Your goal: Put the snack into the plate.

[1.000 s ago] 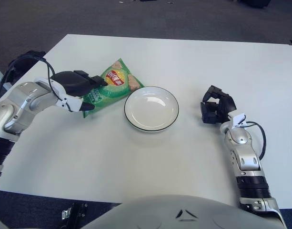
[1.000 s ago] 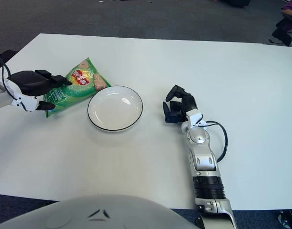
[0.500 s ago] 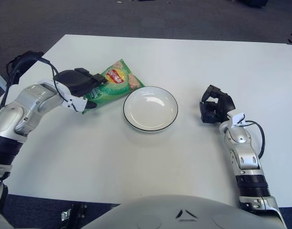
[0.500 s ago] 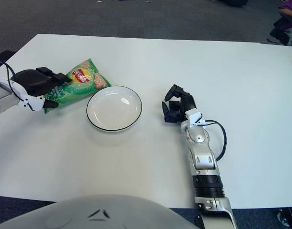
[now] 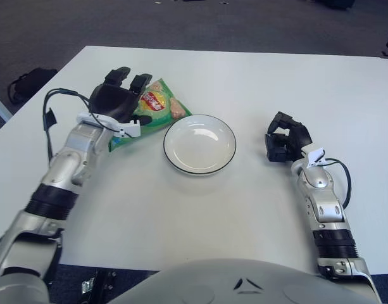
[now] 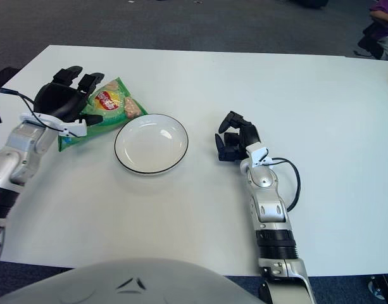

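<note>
Beside the bare plate [image 5: 200, 144], the left hand [image 5: 116, 103] lies spread over the snack [image 5: 157, 109].

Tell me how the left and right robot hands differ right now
The left robot hand lies over the green snack bag with fingers spread; the right robot hand is curled, holding nothing. The left is beside the plate's left rim, the right apart on its right. Both are black and over the white table.

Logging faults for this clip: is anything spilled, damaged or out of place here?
Nothing stands out. The snack bag lies intact beside the empty plate, partly under the left hand; the right hand shows right of the plate.
</note>
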